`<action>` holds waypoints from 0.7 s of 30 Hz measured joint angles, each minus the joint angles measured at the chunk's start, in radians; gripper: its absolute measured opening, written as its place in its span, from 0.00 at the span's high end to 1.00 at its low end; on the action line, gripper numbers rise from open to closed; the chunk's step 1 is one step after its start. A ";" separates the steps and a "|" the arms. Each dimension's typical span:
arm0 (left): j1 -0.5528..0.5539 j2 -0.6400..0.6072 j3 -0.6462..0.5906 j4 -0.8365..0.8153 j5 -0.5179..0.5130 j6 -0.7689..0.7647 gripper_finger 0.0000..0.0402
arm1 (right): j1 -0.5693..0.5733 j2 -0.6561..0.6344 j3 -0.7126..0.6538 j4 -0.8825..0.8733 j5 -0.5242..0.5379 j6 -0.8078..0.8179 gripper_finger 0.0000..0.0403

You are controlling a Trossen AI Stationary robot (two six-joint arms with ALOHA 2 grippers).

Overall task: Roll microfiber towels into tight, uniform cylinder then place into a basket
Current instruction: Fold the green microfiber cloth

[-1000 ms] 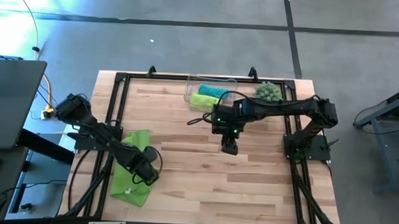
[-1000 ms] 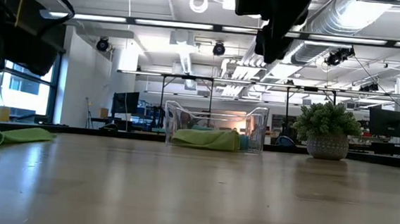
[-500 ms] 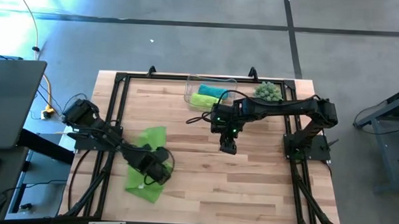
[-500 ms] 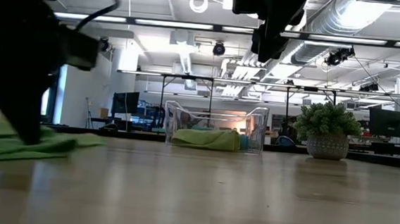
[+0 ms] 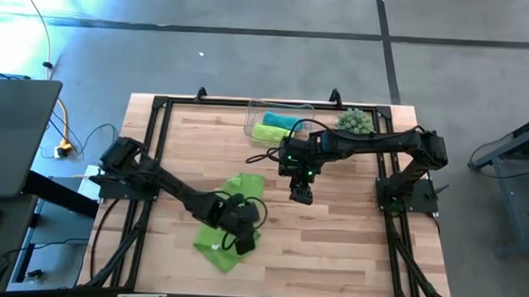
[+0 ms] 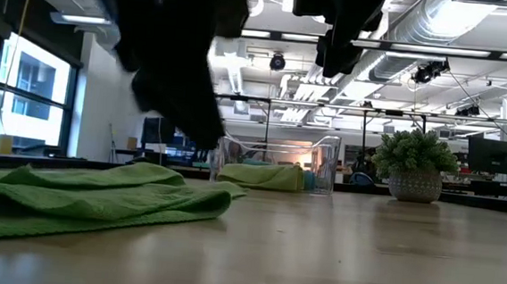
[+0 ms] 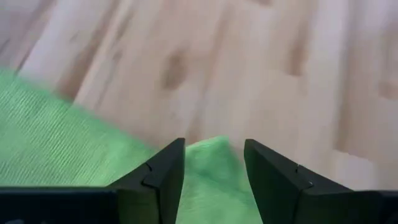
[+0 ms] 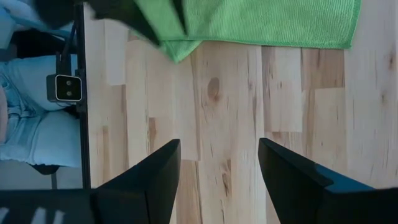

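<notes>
- Table (image 5: 332, 248) of pale wooden planks fills the middle of the room, with a black frame along its edges and bare concrete floor all round it.
- Both dark arms reach in over it: the left one stretches from its base at the left edge across to the near middle, and the right one reaches from its base at the right edge toward the centre.
- A lime green towel (image 5: 229, 228) lies spread and rumpled on the boards, near the front of the table and a little left of centre; in the low view it shows as loose folds lying flat on the wood (image 6: 88, 198).
- The left gripper (image 5: 241, 238) moves just above this towel, its two dark fingers (image 7: 163, 174) part open with nothing pinched between them.
- The clear basket (image 5: 253, 120) stands at the far edge of the table, well apart from the loose towel, and holds a lime green roll (image 5: 271, 131) with a teal blue one (image 5: 280, 122) beside it.
- The right gripper (image 5: 302, 192) hangs above the table's middle, between the basket and the loose towel, with its jaws spread and nothing between them; bare planks show under it.
- A small green plant ball (image 5: 355, 121) in a pale pot stands just right of the basket at the far edge.
</notes>
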 joint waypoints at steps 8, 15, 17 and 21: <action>-0.026 -0.009 0.196 -0.329 0.169 0.121 0.61 | 0.000 0.000 0.000 0.002 0.000 0.000 0.48; -0.101 -0.009 0.202 -0.569 0.155 -0.074 0.61 | 0.000 0.000 0.000 0.003 0.000 0.000 0.48; -0.120 -0.004 0.181 -0.569 0.136 -0.131 0.61 | -0.001 0.000 0.000 0.004 0.000 0.000 0.48; -0.148 0.014 0.147 -0.544 0.122 -0.229 0.61 | -0.001 0.000 0.000 0.006 0.000 0.000 0.48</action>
